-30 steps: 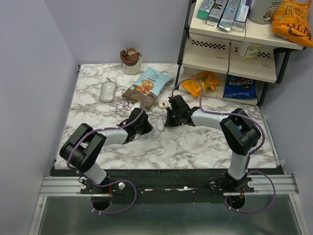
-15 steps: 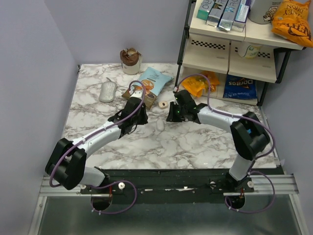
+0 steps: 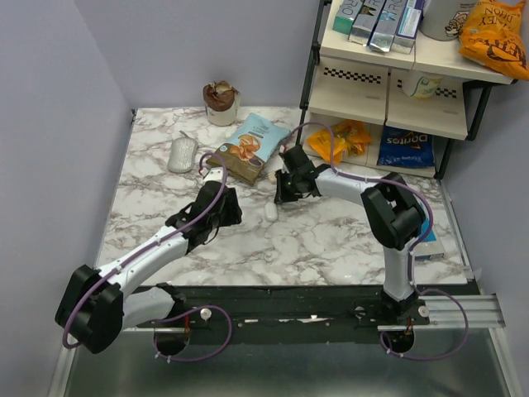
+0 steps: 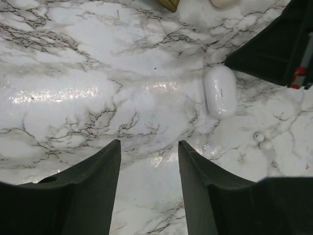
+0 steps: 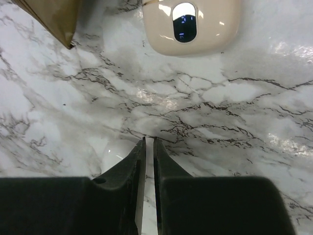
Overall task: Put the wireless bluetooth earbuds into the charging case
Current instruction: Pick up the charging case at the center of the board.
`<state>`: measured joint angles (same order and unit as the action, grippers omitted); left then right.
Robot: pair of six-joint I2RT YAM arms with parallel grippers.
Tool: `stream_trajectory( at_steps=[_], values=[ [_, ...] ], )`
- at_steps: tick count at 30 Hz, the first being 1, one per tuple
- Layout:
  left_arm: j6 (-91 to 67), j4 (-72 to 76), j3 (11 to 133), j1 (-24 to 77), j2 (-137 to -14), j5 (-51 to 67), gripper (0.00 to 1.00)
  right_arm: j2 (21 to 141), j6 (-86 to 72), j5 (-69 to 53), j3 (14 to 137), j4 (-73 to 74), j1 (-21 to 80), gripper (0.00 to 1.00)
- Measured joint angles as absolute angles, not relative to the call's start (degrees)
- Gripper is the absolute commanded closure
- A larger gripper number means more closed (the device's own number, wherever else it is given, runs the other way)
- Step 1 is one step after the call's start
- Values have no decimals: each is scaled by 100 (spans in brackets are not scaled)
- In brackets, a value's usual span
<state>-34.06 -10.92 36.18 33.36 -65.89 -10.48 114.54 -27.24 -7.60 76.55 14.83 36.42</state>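
The charging case (image 4: pixel 221 91) is a closed white pebble lying flat on the marble, also in the top view (image 3: pixel 271 212). Two tiny white earbuds (image 4: pixel 262 140) lie loose on the table just beside it. My left gripper (image 4: pixel 148 142) stands open with only bare marble between its fingers, left of the case (image 3: pixel 221 208). My right gripper (image 5: pixel 149 139) is drawn to a thin slit with nothing in it, hovering just beyond the case (image 3: pixel 283 195). A white patch of the case (image 5: pixel 113 157) shows past its left finger.
A cream oval device (image 5: pixel 193 27) with a dark window lies just ahead of the right gripper. Behind are a snack bag (image 3: pixel 252 145), a grey mouse (image 3: pixel 183 154) and a cup (image 3: pixel 221 101). A shelf rack (image 3: pixel 388 91) with chip bags stands at the right.
My left gripper has opened and drawn back leftward from the case. The right gripper has shifted a little forward, staying nearly closed.
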Motion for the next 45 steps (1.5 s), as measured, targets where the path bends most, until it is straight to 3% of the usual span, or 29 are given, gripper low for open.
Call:
stream_trajectory(
  at_steps=[8, 12, 18, 22, 32, 39, 45],
  values=[
    [-3411, -1262, 3618, 3336, -6278, -1022, 31, 11594, -2287, -1190, 7679, 1468, 3642, 79],
    [-3400, -1258, 3618, 3336, -6294, -910, 21, 11601, -1977, -1463, 7679, 1466, 3691, 78],
    [-3179, -1258, 3662, 3336, -6563, -727, 1, 11504, -1977, -1450, 7581, 1424, 3789, 57],
    [-2908, -1253, 3922, 3336, -6884, -681, 1, 10674, -2324, -913, 6967, 1540, 3736, 52],
    [-2816, -1048, 4707, 3944, -7931, -834, 1, 7688, -2738, -132, 5920, 1623, 3487, 52],
    [-2386, -1280, 5457, 4250, -9142, -858, 1, 6573, -2703, -349, 4493, 1833, 3494, 52],
    [-2078, -1549, 5741, 4235, -9509, -941, 1, 5981, -2703, -434, 4156, 1957, 3494, 52]
  ],
)
